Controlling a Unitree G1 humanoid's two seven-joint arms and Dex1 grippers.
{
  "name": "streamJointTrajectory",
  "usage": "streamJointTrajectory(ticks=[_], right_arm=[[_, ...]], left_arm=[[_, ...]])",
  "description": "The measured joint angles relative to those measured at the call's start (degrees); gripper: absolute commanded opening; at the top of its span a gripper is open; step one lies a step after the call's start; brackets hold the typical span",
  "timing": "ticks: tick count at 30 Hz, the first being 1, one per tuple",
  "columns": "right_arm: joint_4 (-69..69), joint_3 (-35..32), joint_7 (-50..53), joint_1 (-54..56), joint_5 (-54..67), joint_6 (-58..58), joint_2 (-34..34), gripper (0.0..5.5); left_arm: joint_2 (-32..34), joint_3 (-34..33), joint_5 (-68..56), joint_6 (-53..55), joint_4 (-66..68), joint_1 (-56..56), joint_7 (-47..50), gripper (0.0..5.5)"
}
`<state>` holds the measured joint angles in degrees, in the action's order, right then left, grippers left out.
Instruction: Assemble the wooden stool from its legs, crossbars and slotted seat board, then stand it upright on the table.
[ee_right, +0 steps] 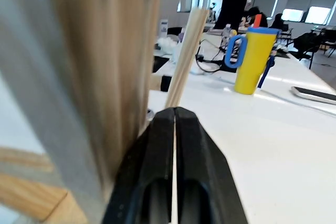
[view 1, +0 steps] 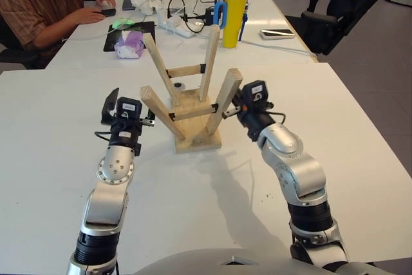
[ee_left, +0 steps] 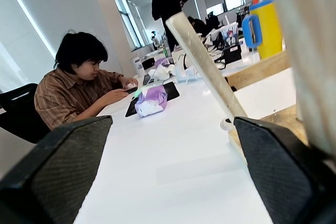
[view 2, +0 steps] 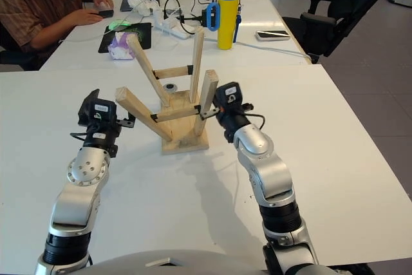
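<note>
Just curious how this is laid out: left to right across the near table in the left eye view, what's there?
Black two-fingered left gripper → upside-down pale wooden stool → black two-fingered right gripper

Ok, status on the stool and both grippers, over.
Left gripper open, right gripper shut, both flanking stool. Legs up, resting on seat board, not yet upright. Small round object behind it.

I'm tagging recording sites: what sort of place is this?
Probably a shared office or lab: long white tables, a black office chair, and desk clutter such as a yellow tumbler.
</note>
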<state>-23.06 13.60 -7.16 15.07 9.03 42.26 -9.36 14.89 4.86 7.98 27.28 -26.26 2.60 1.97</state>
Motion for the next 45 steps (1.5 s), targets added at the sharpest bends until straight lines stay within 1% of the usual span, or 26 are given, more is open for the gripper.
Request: streamJointTrajectory(ticks=[2, 4, 6, 8, 9, 11, 14, 16, 18, 23, 26, 28, 31, 33, 35, 38, 41, 43, 45], right_arm=[[2.0, 0.7, -1.9, -1.4, 0.2, 2.7, -1.4, 0.03], [3.9, -0.2, -3.3, -1.3, 0.5, 3.0, -2.5, 0.03], [7.5, -4.3, -4.7, -0.2, 0.8, 1.4, -4.2, 0.03], [11.7, -8.4, -6.6, 1.9, 1.5, -1.6, -5.5, 0.03], [14.1, -10.1, -8.1, 3.5, 2.6, -4.1, -5.7, 0.03], [18.3, -11.3, -11.5, 6.6, 4.0, -8.5, -5.6, 0.03], [26.8, -12.3, -21.3, 12.3, 6.2, -16.7, -6.7, 0.03], [32.1, -12.0, -29.4, 16.1, 7.8, -21.8, -7.5, 0.03], [35.7, -10.4, -38.6, 19.8, 9.5, -25.6, -7.7, 0.03], [35.2, -3.9, -54.4, 20.8, 10.6, -27.6, -8.7, 0.03], [31.3, -1.0, -58.0, 18.8, 10.9, -26.2, -9.2, 0.03], [27.8, 0.7, -58.2, 16.2, 11.7, -24.8, -8.9, 0.03], [24.2, 2.3, -55.4, 14.2, 11.4, -23.4, -8.1, 0.03], [22.1, 4.4, -49.9, 11.5, 9.4, -22.9, -4.9, 0.03], [19.7, 4.7, -42.8, 8.1, 8.3, -22.3, -1.8, 0.03], [14.1, 4.3, -32.3, 1.4, 5.2, -19.4, -0.2, 0.03], [5.9, 2.8, -26.1, -10.2, 6.4, -13.9, -0.3, 0.03], [-0.6, 1.2, -25.0, -15.6, 10.1, -10.3, -0.8, 0.03], [-5.5, 0.3, -25.2, -18.2, 12.2, -7.5, -3.1, 0.03]], left_arm=[[0.0, -0.3, -0.6, 0.6, 0.9, 0.0, -1.5, 4.30], [0.6, -1.5, -1.6, 0.1, 2.2, -1.0, -3.9, 4.30], [4.3, -4.3, -3.1, -2.2, 5.6, -3.7, -7.9, 4.30], [9.5, -6.7, -5.2, -5.3, 10.0, -6.4, -14.7, 4.30], [12.4, -7.1, -6.9, -7.5, 12.0, -7.5, -19.5, 4.30], [16.2, -7.0, -10.2, -11.3, 13.3, -8.6, -28.6, 4.30], [22.6, -5.7, -14.9, -15.1, 14.3, -9.6, -42.9, 4.30], [24.8, -4.3, -15.3, -16.2, 15.0, -9.0, -47.5, 4.30], [25.0, -2.1, -14.4, -16.5, 16.9, -7.1, -48.8, 4.30], [24.0, 1.8, -11.5, -15.9, 19.6, -6.0, -48.0, 4.30], [22.2, 2.1, -10.4, -15.6, 20.8, -5.1, -44.9, 4.30], [20.6, 2.0, -9.7, -15.1, 22.0, -4.2, -42.4, 4.30], [18.2, 2.0, -8.3, -14.1, 23.7, -2.8, -37.8, 4.30], [15.5, 2.1, -6.9, -12.8, 24.2, -2.0, -33.4, 4.30], [13.6, 2.4, -5.6, -11.7, 24.0, -1.8, -30.1, 4.30], [11.5, 2.5, -4.0, -11.0, 22.9, -2.5, -25.5, 4.30], [9.2, 0.8, -2.1, -9.9, 18.2, -7.2, -19.5, 4.30], [7.5, -1.1, -0.8, -9.7, 14.3, -12.4, -15.1, 4.30], [6.5, -2.8, 0.2, -10.8, 10.4, -18.2, -12.2, 4.30]])
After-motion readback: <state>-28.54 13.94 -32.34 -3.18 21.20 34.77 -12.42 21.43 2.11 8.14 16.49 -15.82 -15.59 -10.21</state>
